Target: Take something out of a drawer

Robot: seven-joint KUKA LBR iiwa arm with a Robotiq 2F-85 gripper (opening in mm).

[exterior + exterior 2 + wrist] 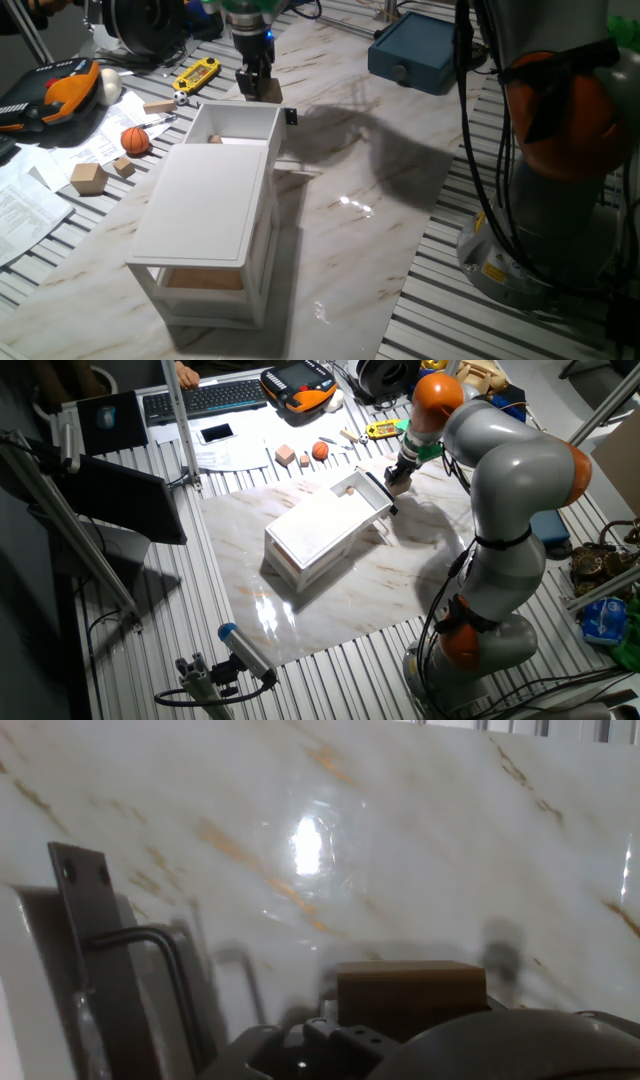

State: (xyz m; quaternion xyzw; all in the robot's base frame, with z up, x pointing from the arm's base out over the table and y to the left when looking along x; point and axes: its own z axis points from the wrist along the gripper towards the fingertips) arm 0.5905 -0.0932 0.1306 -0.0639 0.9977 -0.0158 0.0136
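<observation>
The white cabinet [205, 205] stands on the marble table, and it also shows in the other fixed view [315, 530]. Its top drawer [245, 110] is pulled open, with the black handle [290, 116] at its front. A small tan piece [215, 139] lies inside the drawer. My gripper [258, 88] is just beyond the drawer's front, low over the table, shut on the tan wooden block [268, 92]. The hand view shows the block [410, 992] close up over the marble and the drawer handle [150, 980] to its left. The other fixed view shows the gripper [397, 475] beside the drawer [365, 490].
An orange ball [135, 140], small wooden cubes [88, 178] and a yellow handheld game lie left of the cabinet, with papers beyond. A blue box [425, 55] sits at the back right. The robot's base [560, 200] stands at the right.
</observation>
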